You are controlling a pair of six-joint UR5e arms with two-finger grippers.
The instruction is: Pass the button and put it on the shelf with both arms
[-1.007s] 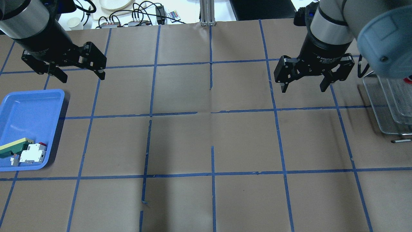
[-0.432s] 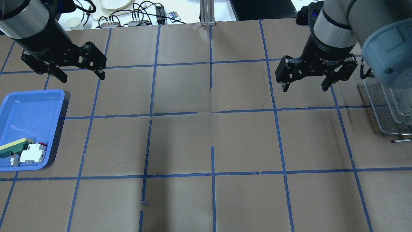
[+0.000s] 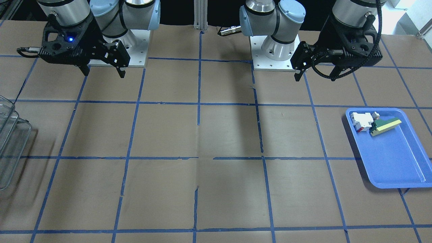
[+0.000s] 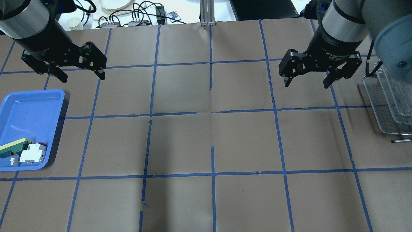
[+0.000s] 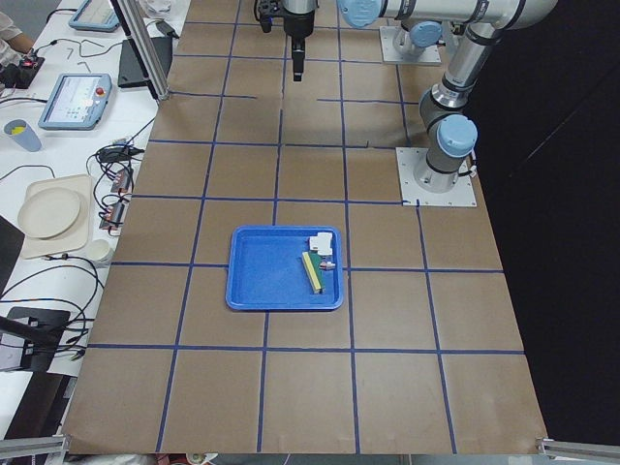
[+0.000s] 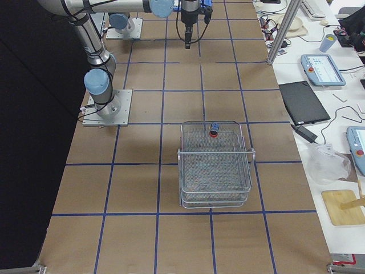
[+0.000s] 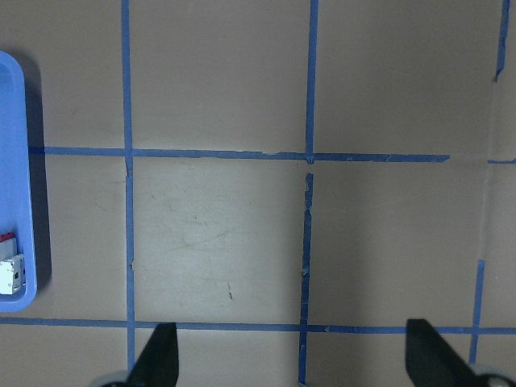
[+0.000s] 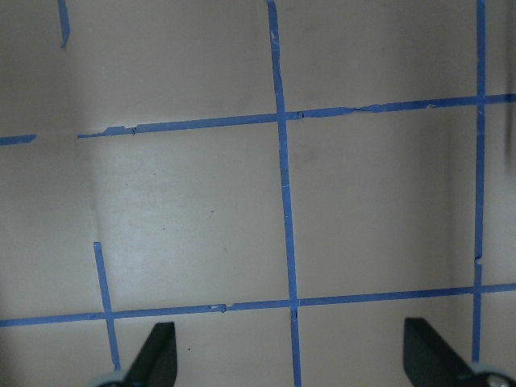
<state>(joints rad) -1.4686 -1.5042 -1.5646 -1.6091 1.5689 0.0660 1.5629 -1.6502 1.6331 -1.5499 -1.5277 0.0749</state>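
The button (image 6: 214, 129), red cap and bluish block, lies in the top basket of the wire-mesh shelf (image 6: 215, 171) at its end nearer the arms, seen only in the exterior right view. The shelf also shows at the right edge of the overhead view (image 4: 384, 106), where the right arm's elbow hides the button. My right gripper (image 4: 305, 85) hangs open and empty above the table, left of the shelf; it also shows in the front view (image 3: 104, 74). My left gripper (image 4: 82, 77) is open and empty, just beyond the blue tray; it also shows in the front view (image 3: 315, 77).
A flat blue tray (image 4: 32, 109) at the table's left holds a white-and-red block (image 4: 32, 154) and a green-and-yellow wedge (image 4: 14, 146). Brown paper with a blue tape grid covers the table. Cables and dishes lie on the bench beyond the far edge.
My right gripper, still open, has drifted slightly right and away from the robot, and its elbow has swung right, covering the red spot on the shelf. The left arm has not moved.
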